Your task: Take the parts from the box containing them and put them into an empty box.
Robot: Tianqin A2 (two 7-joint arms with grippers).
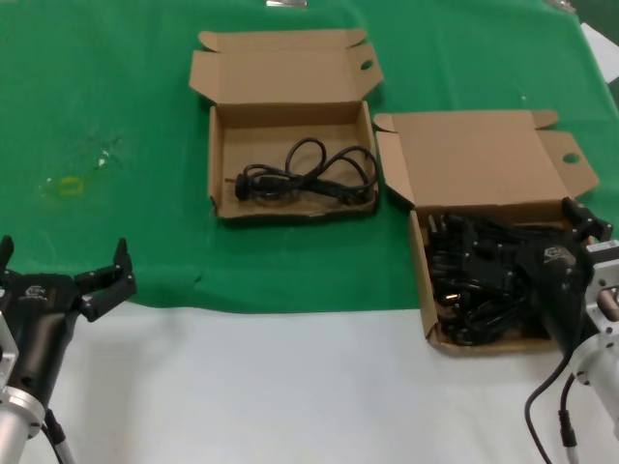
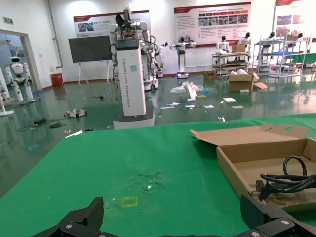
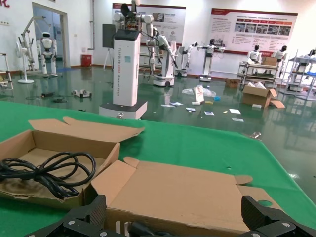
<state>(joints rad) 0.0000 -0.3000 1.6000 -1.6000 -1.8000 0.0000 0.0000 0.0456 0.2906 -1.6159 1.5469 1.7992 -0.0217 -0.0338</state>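
Two grippers, only one at work: the left gripper (image 1: 104, 277) waits at the near left edge of the table, fingers spread wide and empty. Further right, the far box (image 1: 290, 159) already has one cord (image 1: 308, 174) in it. At the near right, the right gripper (image 1: 580, 237) hangs over the full box (image 1: 488, 271) of cords (image 1: 474, 275), fingers apart, seemingly holding nothing. I judge a pick is starting; it must lower and close on one bundle.

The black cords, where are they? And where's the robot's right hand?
Lone cord (image 1: 308, 174), head view: on its loops, lying in the far box.
Cord pile (image 1: 462, 266), head view: on the tangle filling the near box.
Right hand (image 1: 587, 220), head view: between its fingertips, over that pile.
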